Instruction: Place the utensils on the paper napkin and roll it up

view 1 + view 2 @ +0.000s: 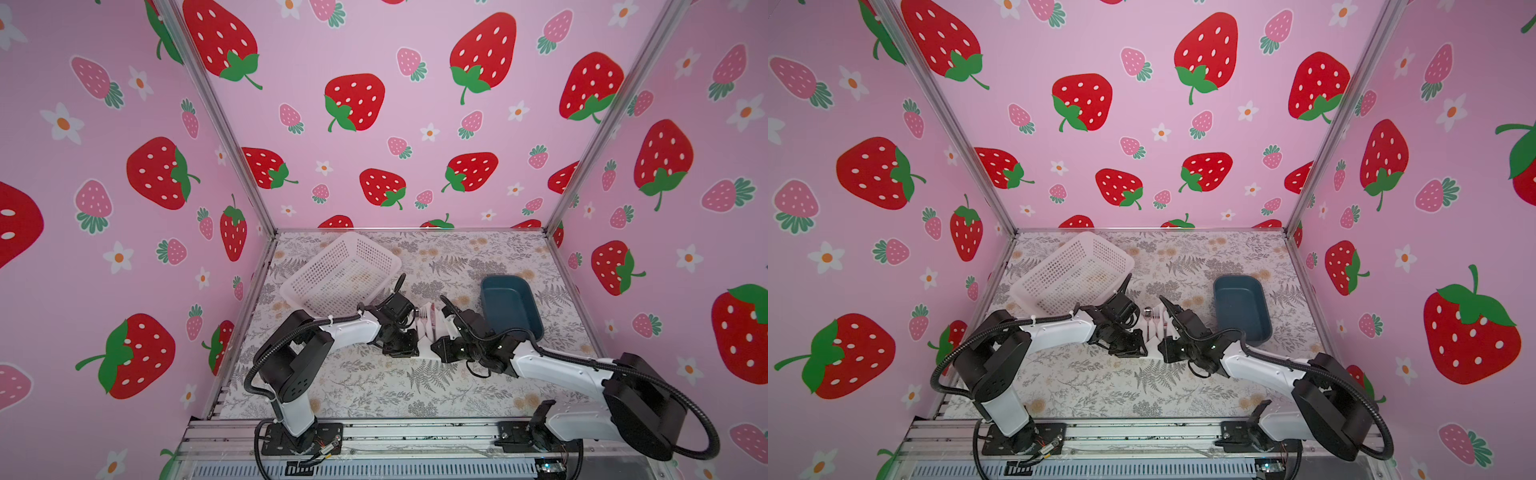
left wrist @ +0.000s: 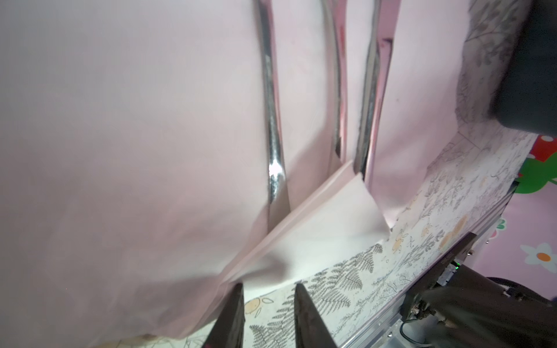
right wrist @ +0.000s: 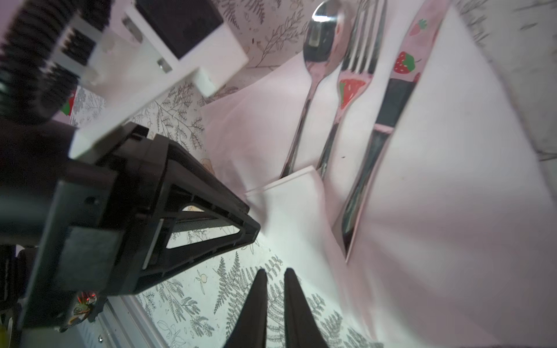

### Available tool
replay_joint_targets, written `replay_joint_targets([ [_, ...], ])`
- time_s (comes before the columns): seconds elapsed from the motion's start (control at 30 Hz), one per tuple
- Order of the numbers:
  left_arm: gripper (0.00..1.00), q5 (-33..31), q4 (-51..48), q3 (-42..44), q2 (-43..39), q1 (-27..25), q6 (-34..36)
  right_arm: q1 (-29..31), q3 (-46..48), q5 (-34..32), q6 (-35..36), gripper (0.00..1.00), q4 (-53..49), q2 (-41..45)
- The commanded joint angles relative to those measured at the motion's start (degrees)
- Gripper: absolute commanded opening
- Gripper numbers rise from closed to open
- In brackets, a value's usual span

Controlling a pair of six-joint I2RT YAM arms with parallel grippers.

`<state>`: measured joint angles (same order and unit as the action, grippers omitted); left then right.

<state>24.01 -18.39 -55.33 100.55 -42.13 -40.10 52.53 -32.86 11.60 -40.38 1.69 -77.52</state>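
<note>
Utensils (image 3: 337,99) side by side on paper napkin (image 3: 452,180), mid-bench. Left gripper (image 2: 268,289) slightly parted, right gripper (image 3: 274,274) narrowly parted; both empty at napkin's near edge.

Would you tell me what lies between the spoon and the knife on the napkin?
The fork, lying alongside the spoon and knife on the napkin; the right wrist view shows it best.

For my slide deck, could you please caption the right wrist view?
Spoon, fork and knife lie side by side on the white paper napkin, its corner folded over their handles.
</note>
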Motion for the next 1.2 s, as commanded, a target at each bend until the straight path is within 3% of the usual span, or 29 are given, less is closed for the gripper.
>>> replay_joint_targets([
  [0.0,0.3,-0.3,-1.12,-1.9,0.66,-0.23,0.57,0.98,-1.47,-0.85,-0.73,0.15,-0.64,-3.59],
  [0.13,0.3,-0.2,-1.27,-1.93,0.23,-0.26,0.37,0.9,-1.24,-4.38,-1.95,0.15,-1.29,-5.08],
  [0.53,0.33,-0.66,-1.96,-1.08,-8.19,0.5,0.01,0.56,-1.13,-5.19,-2.67,0.14,-4.26,-8.52],
  [0.83,0.24,2.46,-0.27,-0.56,-5.54,-0.06,-1.03,0.57,-1.8,-5.79,-2.96,0.14,-5.28,-8.49],
  [1.17,0.23,-4.04,-2.86,0.75,-1.48,0.94,-0.73,0.49,-1.85,-6.19,-3.48,0.14,-5.82,-8.45],
])
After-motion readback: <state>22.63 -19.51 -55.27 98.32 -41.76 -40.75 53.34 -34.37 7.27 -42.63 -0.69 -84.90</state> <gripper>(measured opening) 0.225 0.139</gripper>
